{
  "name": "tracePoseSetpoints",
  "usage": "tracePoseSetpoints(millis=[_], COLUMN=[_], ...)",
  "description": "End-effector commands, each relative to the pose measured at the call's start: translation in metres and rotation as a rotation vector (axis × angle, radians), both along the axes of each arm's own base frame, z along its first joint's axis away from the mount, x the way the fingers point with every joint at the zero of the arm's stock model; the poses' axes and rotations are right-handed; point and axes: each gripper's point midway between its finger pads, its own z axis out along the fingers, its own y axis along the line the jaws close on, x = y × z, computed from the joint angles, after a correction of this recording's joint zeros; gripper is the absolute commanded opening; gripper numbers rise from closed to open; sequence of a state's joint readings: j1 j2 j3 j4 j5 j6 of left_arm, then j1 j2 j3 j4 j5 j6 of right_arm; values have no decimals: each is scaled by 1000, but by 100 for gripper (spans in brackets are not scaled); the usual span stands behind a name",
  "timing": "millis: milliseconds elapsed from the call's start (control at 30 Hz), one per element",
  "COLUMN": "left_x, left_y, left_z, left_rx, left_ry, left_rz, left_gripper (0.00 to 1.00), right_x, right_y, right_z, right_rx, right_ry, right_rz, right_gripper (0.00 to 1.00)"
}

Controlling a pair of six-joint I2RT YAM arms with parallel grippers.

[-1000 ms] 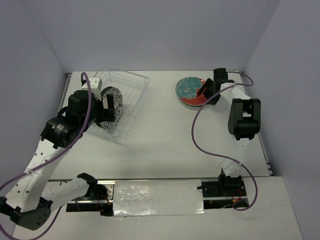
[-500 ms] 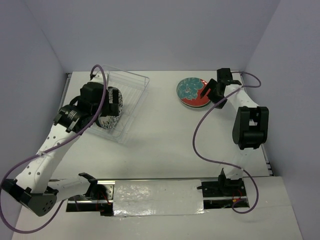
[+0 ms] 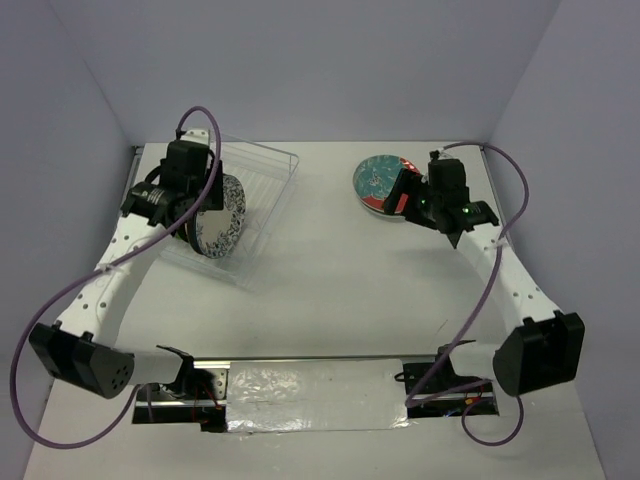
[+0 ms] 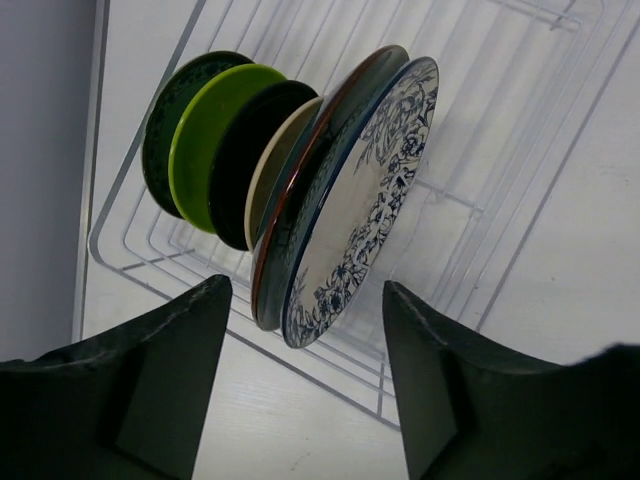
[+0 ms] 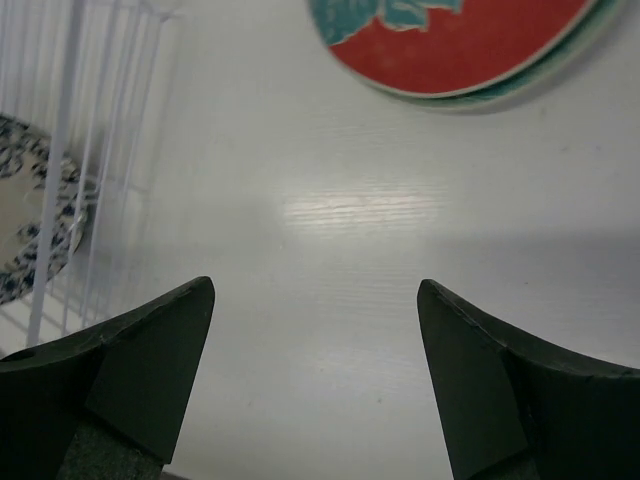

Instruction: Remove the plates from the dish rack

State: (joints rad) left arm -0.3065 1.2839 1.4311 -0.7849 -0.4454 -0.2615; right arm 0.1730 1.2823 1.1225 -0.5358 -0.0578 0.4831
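Note:
The white wire dish rack [image 3: 272, 165] stands at the back left. Several plates [image 3: 226, 212] stand upright in it. In the left wrist view the front one is blue-and-white floral [image 4: 365, 200]; behind it are a dark brown-rimmed one, a cream one, a black one [image 4: 245, 150], a green one [image 4: 212, 130] and a dark patterned one [image 4: 160, 130]. My left gripper [image 4: 305, 295] is open and empty, above and just in front of the front plate; it also shows in the top view [image 3: 200, 195]. The red-and-teal floral plate [image 3: 377, 180] lies flat at the back right on another plate. My right gripper [image 3: 408, 192] is open and empty beside it, over bare table [image 5: 315, 290].
Purple-grey walls close the table on three sides. The rack's near corner [image 3: 240, 280] juts toward the middle. The rack's wires [image 5: 90, 120] show at the left of the right wrist view. Purple cables loop from both arms.
My left gripper has moved back along the rack, over the plates. My right arm has swung its elbow to the near right, and its gripper has drawn back from the red-and-teal plate.

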Motion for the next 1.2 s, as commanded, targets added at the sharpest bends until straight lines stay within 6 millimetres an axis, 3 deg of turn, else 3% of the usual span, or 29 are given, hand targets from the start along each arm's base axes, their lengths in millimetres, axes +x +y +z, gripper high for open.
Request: tracePoseSetpoints(millis=[0, 300, 733, 900, 1100, 1167], left_x=[20, 41, 48, 45, 42, 41], left_y=[-5, -5, 2, 3, 4, 6], left_z=[13, -13, -49, -56, -55, -58], left_rx=[9, 48, 84, 94, 104, 114], left_ry=[-29, 35, 121, 147, 149, 154], left_rz=[-29, -10, 6, 5, -5, -1], left_gripper=[72, 64, 48, 28, 30, 35], right_x=[-11, -38, -47, -49, -56, -59], right_y=[28, 42, 51, 49, 44, 42], right_z=[16, 14, 16, 23, 38, 43], right_rx=[-9, -16, 7, 3, 16, 27], right_ry=[-90, -110, -132, -149, -212, -226], right_rz=[129, 188, 211, 200, 169, 166], right_gripper=[89, 88, 88, 88, 87, 88])
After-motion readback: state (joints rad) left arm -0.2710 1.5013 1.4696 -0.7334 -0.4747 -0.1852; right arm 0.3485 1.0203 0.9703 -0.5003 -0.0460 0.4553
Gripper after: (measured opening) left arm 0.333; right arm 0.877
